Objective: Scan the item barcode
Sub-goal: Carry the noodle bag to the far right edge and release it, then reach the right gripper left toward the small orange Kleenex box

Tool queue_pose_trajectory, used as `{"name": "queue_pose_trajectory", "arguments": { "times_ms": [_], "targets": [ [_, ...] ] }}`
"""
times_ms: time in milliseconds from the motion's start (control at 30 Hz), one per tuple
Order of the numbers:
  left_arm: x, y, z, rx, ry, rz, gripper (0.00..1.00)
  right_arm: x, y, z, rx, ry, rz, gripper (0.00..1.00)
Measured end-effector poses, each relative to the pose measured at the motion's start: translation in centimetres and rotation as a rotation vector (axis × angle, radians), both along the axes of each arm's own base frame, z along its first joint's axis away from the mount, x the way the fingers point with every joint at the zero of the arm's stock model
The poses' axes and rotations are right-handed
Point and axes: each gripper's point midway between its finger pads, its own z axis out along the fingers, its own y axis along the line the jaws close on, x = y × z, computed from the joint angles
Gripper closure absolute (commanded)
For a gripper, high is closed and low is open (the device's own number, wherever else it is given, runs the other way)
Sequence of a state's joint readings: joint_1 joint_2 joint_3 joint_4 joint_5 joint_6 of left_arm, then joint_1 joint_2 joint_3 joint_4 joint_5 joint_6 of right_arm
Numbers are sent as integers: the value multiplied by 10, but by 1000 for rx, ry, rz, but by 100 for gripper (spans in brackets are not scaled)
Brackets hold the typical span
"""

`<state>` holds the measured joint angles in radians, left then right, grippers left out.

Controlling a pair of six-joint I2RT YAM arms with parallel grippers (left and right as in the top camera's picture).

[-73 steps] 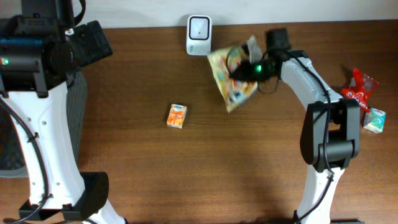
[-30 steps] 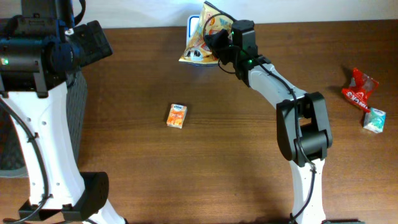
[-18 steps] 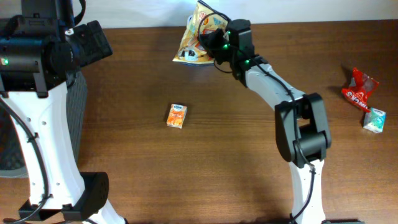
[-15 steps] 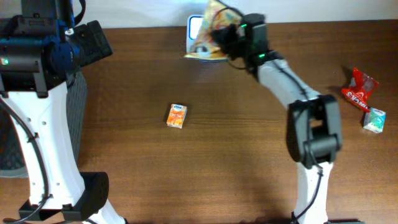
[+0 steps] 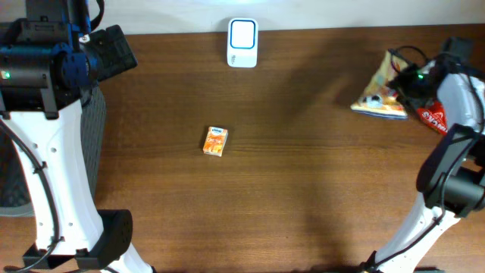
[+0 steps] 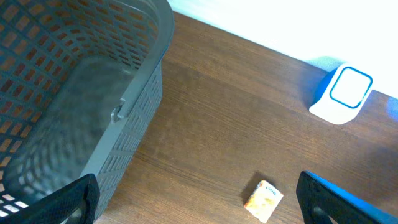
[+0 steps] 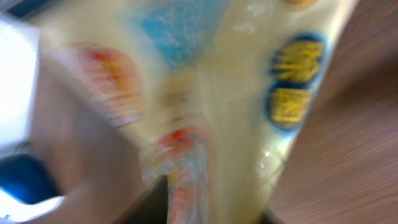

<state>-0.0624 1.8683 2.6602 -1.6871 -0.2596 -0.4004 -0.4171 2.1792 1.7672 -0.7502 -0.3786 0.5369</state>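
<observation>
Though the jaws of the right gripper (image 5: 411, 77) could not be read, the left gripper (image 6: 199, 202) gaped wide; the light, crinkly snack bag (image 5: 378, 98) seemed best pinched at its seam.

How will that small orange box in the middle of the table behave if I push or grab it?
The small orange box has straight edges, so probably stiff enough to pinch. It lies flat on the table, so unlikely to roll or tip; a push would likely slide it.
</observation>
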Motion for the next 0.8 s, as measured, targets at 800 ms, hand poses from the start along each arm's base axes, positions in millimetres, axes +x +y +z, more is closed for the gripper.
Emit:
{"name": "queue_pose_trajectory", "arguments": {
  "times_ms": [800],
  "targets": [
    [0,0,0,0,0,1,1,-7,260,-2,-176,-155,1048,1]
  ]
}}
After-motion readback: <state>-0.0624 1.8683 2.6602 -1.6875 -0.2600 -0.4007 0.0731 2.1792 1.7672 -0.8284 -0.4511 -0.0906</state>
